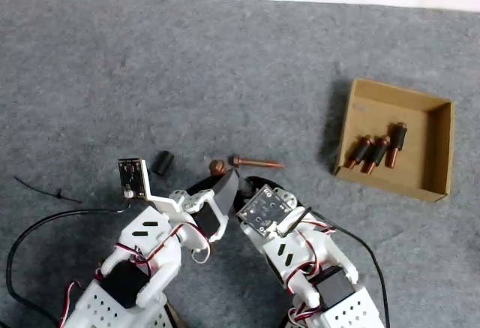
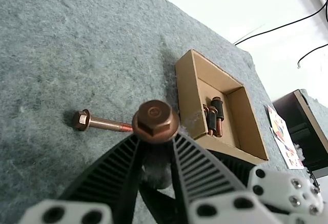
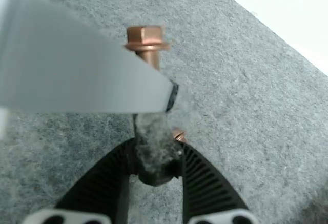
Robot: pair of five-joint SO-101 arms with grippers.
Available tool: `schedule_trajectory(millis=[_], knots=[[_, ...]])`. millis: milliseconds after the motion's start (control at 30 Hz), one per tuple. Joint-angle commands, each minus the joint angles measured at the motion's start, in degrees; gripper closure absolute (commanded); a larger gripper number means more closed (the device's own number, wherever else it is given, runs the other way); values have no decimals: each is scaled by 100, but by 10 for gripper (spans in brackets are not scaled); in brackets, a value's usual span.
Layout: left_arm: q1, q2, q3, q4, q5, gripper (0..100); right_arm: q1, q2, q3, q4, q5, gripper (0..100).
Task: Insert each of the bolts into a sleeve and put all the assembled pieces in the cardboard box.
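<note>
Clenched in the left gripper [image 2: 155, 138]: a bolt [image 2: 155, 120], hex head at the fingertips. Clamped in the right gripper [image 3: 156, 144]: a dark sleeve [image 3: 154, 157], close beside the left gripper's tip. Both near the middle of the table. Just beyond them, flat on the table, a second bolt [image 1: 257, 162]. Farther toward the left edge, apart from it, a spare sleeve [image 1: 163, 163]. Toward the right edge, the box [image 1: 439, 148], with three assembled pieces [image 1: 375, 150] side by side inside.

Left hand [image 2: 155, 144] clamped, right hand [image 3: 156, 155] clamped, tips close together.
</note>
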Motion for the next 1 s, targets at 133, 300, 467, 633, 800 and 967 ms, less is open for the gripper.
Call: schedule_trajectory(millis=[133, 300, 467, 633, 800, 967], knots=[[-119, -4, 13, 79, -79, 993, 224, -101, 549, -31, 26, 994], [-119, -4, 154, 62, -79, 993, 224, -101, 549, -31, 26, 994], [-119, -4, 154, 62, -79, 993, 224, -101, 549, -31, 26, 994], [-119, -4, 154, 62, -79, 993, 224, -110, 549, -31, 26, 994], [-119, -4, 154, 62, -79, 993, 224, -110, 549, -31, 26, 994], [-119, -4, 154, 62, -79, 993, 224, -110, 549, -31, 26, 994]])
